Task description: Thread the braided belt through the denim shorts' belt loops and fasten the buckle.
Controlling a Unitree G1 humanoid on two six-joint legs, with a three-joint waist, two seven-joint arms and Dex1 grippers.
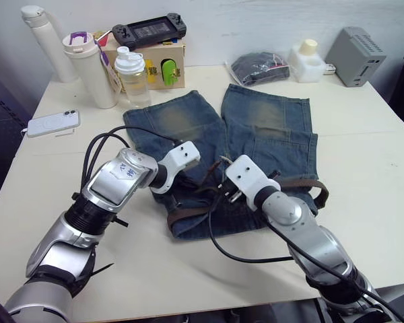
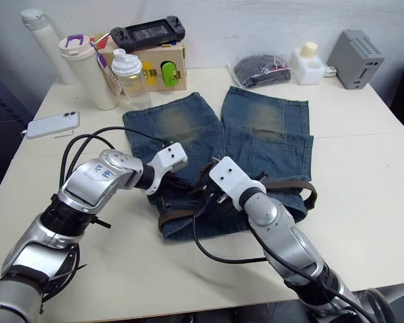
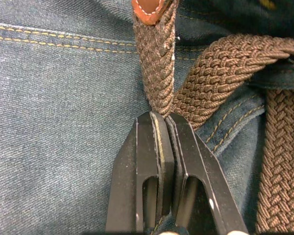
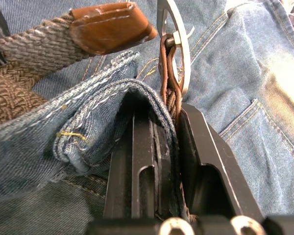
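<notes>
Braided belt (image 1: 310, 185) is lying limp along the waistband of the denim shorts (image 1: 262, 128) on the table (image 1: 363, 168). Left gripper (image 3: 161, 120) fingers are pinching the woven strap behind its tan tip; right gripper (image 4: 166, 110) fingers are clamping waistband fold and belt below the buckle (image 4: 179, 44). Soft, light, probably floppy; open room lies all around.

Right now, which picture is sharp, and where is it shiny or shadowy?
Left wrist view: the braided belt is sharp, every weave showing where the left tool pinches it. Right wrist view: the buckle gleams, and dark shadow sits under the fold of the denim shorts by the right tool. Left eye view: soft shadows lie on the table.
</notes>
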